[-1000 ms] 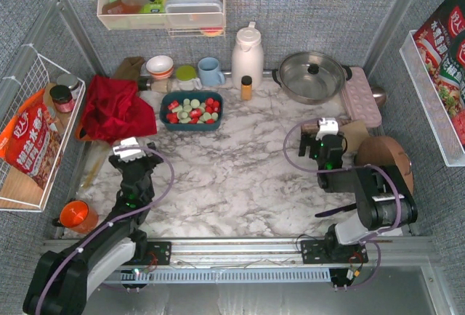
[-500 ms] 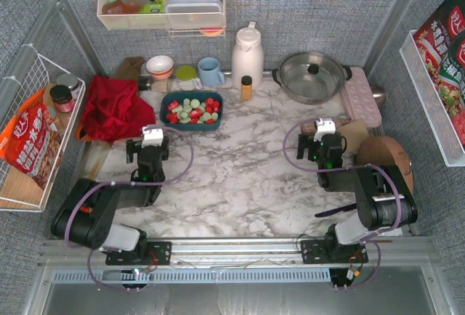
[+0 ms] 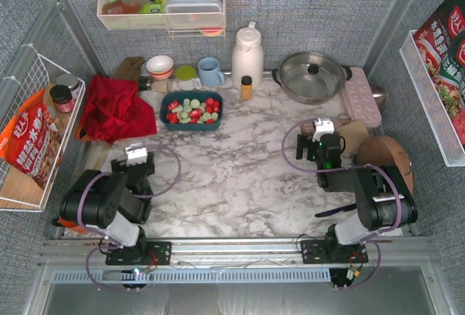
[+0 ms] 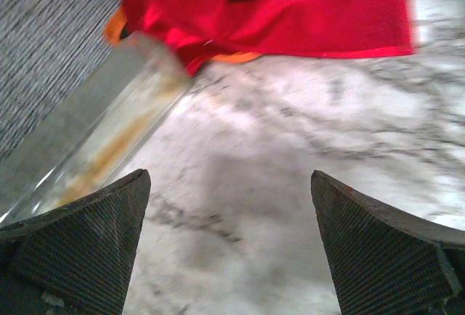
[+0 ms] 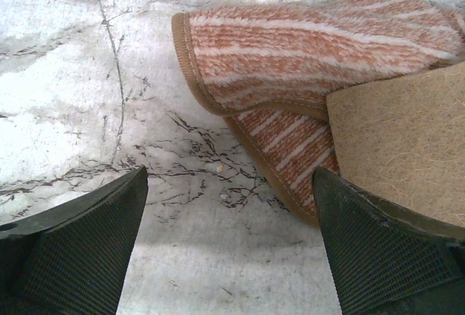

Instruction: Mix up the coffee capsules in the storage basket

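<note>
Coffee capsules (image 3: 192, 109), red and mint, lie loose in the teal storage basket (image 3: 190, 127), its low walls keeping them together. The basket sits well ahead of the left claw (image 4: 229, 184) and off to its right. That claw is spread wide and empty above bare marble, with a red cloth (image 4: 276, 3) just ahead, so it is judged not engaged. The right claw (image 5: 229, 184), also spread and empty, hangs near a striped mat (image 5: 312, 39), with the basket far to its left.

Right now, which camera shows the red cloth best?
The top external view: the whole red cloth lies crumpled left of the storage basket. The left wrist view catches only its near edge, blurred. The right wrist view shows none of it, just a striped mat.
</note>
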You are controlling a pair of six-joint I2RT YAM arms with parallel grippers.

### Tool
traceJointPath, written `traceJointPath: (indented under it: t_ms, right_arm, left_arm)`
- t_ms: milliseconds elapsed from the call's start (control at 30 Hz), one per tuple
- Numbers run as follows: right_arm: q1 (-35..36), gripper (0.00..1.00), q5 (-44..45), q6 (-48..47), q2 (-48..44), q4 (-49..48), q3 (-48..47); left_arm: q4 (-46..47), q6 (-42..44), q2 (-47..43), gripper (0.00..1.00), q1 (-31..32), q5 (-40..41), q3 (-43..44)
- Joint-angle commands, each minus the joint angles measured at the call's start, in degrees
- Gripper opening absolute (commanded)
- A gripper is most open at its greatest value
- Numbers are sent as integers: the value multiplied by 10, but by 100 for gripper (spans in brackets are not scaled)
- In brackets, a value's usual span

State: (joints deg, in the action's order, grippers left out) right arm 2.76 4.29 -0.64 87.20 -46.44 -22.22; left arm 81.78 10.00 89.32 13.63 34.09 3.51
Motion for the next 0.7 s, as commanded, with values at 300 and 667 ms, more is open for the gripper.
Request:
traceJointPath:
  t_ms: [300, 667]
  right_arm:
    - [8, 99, 22, -4, -2, -18, 2]
    - [6, 99, 23, 0, -1, -13, -2]
  left_arm:
    - [3, -131, 12, 99, -129, -130, 79]
    - [-39, -153, 6, 99, -184, -276, 94]
